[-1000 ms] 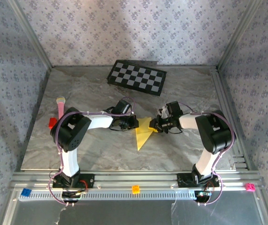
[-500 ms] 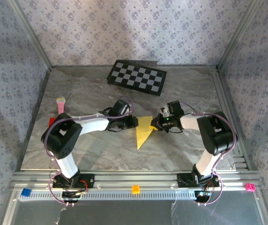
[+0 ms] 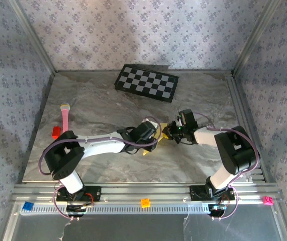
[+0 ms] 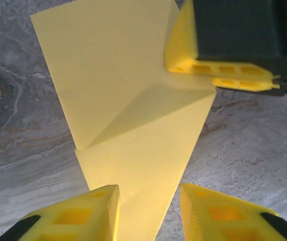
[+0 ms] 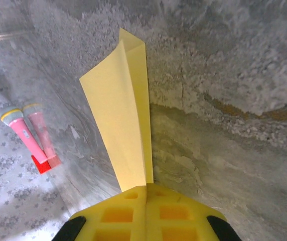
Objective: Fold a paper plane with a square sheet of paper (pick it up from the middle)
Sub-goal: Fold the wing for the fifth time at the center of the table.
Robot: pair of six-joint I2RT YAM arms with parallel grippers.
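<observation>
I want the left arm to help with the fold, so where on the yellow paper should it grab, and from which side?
Probably the narrow pointed end of the yellow paper, away from where the right gripper pinches it shut. Come from above with the open left gripper straddling that point: the sheet tapers there enough to fit between its jaws.

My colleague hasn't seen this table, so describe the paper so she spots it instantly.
Find the checkerboard at the table's far edge, then come nearer. Mid-table, the right pincer grips the paper. It's thin, folded and yellow, unlike the pink microphone leftward.
</observation>
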